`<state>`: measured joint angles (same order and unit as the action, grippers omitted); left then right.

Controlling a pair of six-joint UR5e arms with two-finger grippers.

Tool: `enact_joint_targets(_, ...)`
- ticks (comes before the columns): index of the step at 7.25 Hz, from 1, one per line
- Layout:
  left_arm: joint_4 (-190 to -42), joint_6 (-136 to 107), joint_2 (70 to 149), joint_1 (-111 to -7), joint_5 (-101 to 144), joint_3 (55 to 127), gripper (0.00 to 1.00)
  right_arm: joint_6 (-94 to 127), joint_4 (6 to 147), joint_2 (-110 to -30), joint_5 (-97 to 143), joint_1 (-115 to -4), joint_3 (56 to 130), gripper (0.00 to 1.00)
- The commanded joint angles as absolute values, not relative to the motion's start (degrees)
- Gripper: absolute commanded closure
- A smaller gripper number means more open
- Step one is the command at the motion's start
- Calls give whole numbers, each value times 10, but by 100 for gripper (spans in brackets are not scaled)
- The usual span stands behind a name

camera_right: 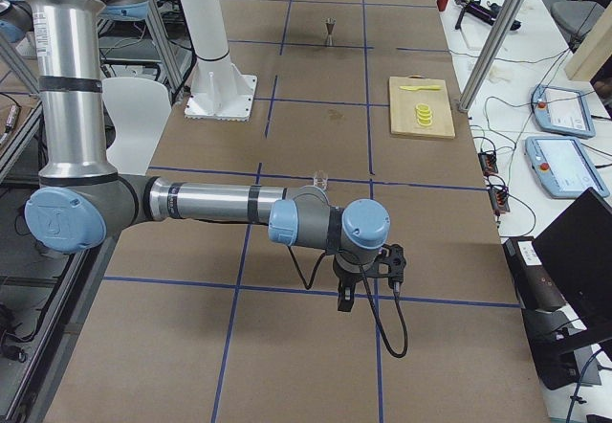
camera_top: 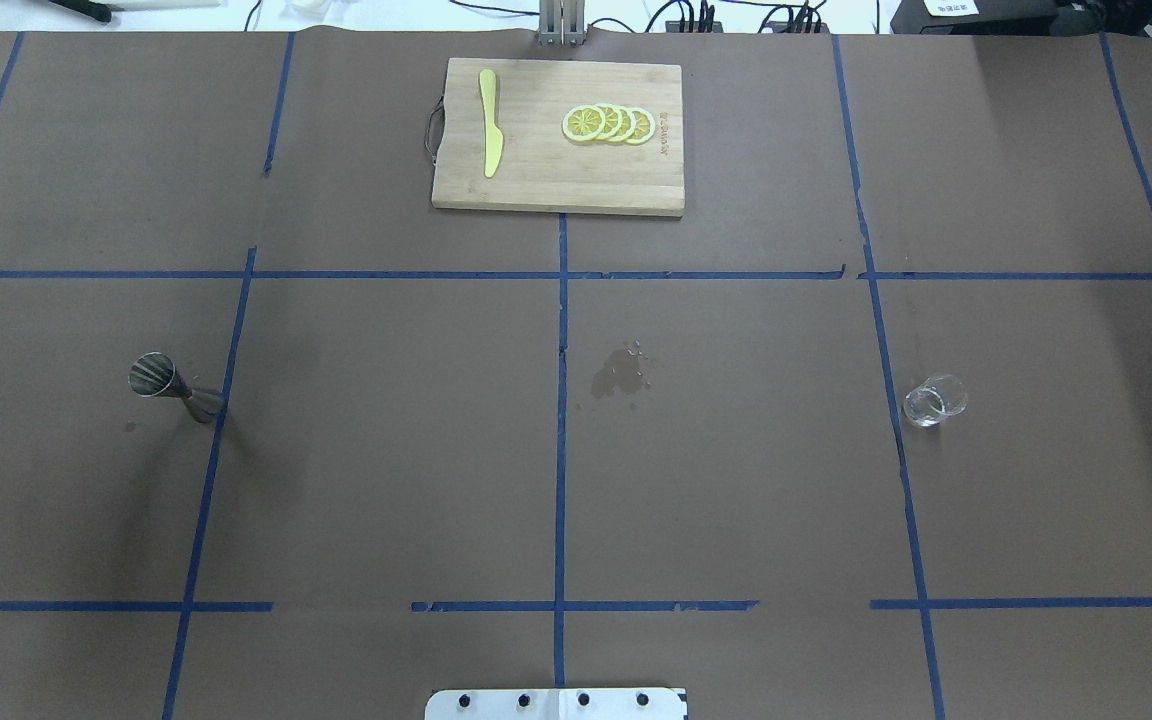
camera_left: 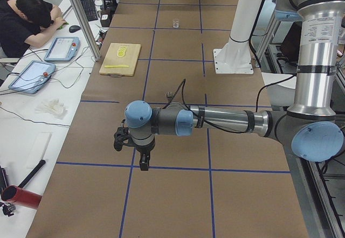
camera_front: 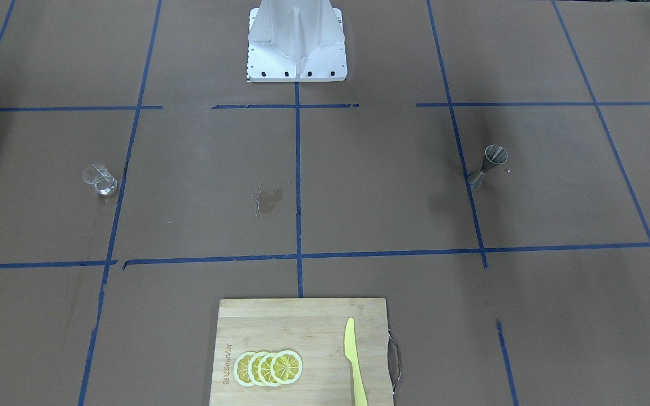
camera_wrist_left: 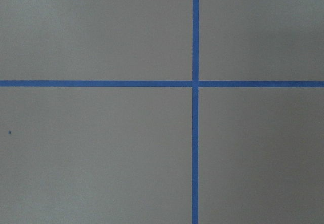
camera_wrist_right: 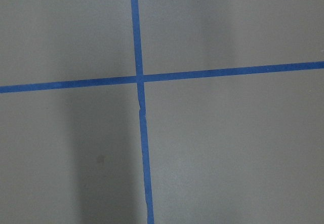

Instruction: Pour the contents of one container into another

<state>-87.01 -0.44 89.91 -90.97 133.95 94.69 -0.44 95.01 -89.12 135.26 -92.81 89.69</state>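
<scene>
The jigger (camera_top: 171,385) is standing at the middle left of the overhead view, just left of a blue tape line (camera_top: 206,480) on the brown table (camera_top: 736,480). The glass (camera_top: 934,400) is standing at the middle right, just right of another tape line, well apart from the jigger. Whether either is holding liquid is not showing. A small wet spill (camera_top: 621,370) is lying between them, near the centre of the frame.

At the top centre a board (camera_top: 556,185) is carrying a yellow knife (camera_top: 489,135) on its left part and overlapping lemon slices (camera_top: 608,123) on its right part. The white base (camera_top: 556,703) is peeking in at the bottom centre.

Neither arm is reaching into the overhead or front view. In the left side view the left gripper (camera_left: 144,162) is hanging low in the centre of the frame, pointing down over the table. In the right side view the right gripper (camera_right: 344,299) is doing the same. I cannot tell whether the fingers of either one are apart or together. Both wrist cameras are showing only crossing tape lines on the table.
</scene>
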Motion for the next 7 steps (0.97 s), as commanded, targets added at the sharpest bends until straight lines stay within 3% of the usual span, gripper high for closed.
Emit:
enact_joint_targets(1, -871, -2, 903, -909, 1339, 947, 0, -4, 950, -889, 1354, -928, 899, 0)
enact_joint_targets(3, -916, -7, 904, -905, 1347, 987, 0, -4, 949, -890, 1356, -928, 899, 0)
enact_joint_targets(7, -932, -215, 884, -771, 1358, 1188, 0, -1, 952, -883, 1358, -920, 904, 0)
